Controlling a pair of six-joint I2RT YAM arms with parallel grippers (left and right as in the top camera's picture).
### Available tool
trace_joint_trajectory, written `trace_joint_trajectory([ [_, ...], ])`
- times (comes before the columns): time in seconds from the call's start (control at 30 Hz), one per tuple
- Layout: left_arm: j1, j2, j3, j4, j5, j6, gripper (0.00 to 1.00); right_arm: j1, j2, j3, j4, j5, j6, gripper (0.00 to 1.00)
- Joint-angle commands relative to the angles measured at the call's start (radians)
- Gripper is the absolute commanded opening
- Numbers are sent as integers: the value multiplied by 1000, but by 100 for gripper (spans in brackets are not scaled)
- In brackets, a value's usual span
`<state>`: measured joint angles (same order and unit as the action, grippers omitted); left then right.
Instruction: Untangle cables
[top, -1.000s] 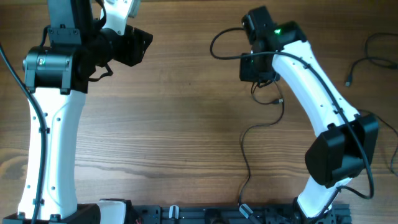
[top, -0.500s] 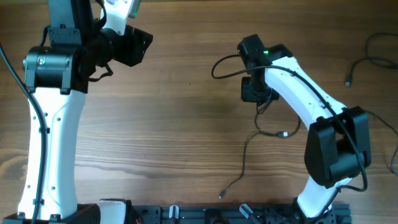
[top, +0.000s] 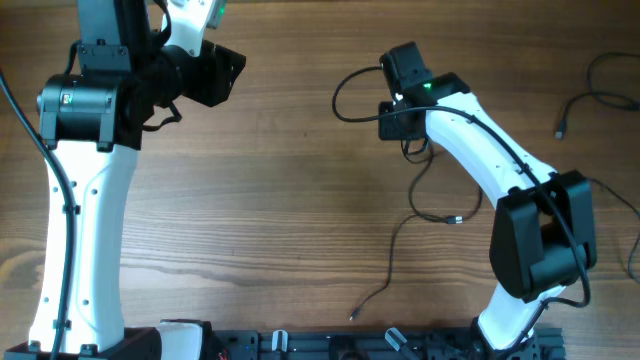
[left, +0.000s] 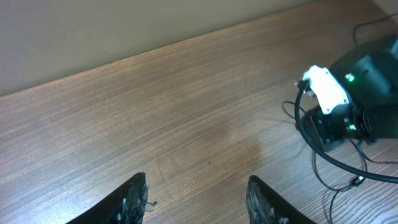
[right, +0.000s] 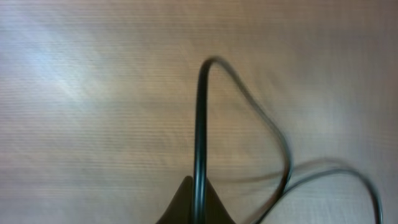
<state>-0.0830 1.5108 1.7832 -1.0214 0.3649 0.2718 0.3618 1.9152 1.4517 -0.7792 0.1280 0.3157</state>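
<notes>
My right gripper (top: 393, 112) is at the back centre-right of the table, shut on a thin black cable (top: 425, 185). In the right wrist view the closed fingers (right: 196, 202) pinch the cable (right: 200, 118), which rises and loops back to the right. In the overhead view my own camera wire bows out left of the gripper. The held cable trails down past a silver-tipped plug (top: 456, 218) to a free end (top: 355, 315) near the front edge. My left gripper (left: 199, 199) is open and empty above bare wood at the back left (top: 215, 75).
More thin black cables lie at the far right: one with a plug end (top: 560, 128) and loops by the right edge (top: 612, 68). The left wrist view shows the right gripper (left: 351, 106) and its camera wire loop (left: 311, 146). A black rail (top: 330, 345) runs along the front.
My right gripper moved first toward the front, then back and slightly left, keeping hold of the cable. The cable's free end slid left, away from the front rail. The left arm stayed still.
</notes>
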Motion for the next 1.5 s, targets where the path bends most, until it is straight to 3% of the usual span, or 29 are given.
trace_joint_trajectory([
  [0.0,3,-13,1,3,-3,13,52,-23,-8,-5,93,-24,-106,5],
  [0.33,3,-13,1,3,-3,13,52,-102,-8,114,298,-91,-97,4],
  [0.63,3,-13,1,6,-3,13,53,-152,77,574,280,-133,-113,4],
  [0.8,3,-13,1,7,-3,13,53,-154,141,799,238,-156,-106,4],
  [1.0,3,-13,1,7,-3,13,53,-161,147,946,166,-156,-106,4],
  [1.47,3,-13,1,6,-2,12,54,-111,157,961,-259,-153,-77,6],
])
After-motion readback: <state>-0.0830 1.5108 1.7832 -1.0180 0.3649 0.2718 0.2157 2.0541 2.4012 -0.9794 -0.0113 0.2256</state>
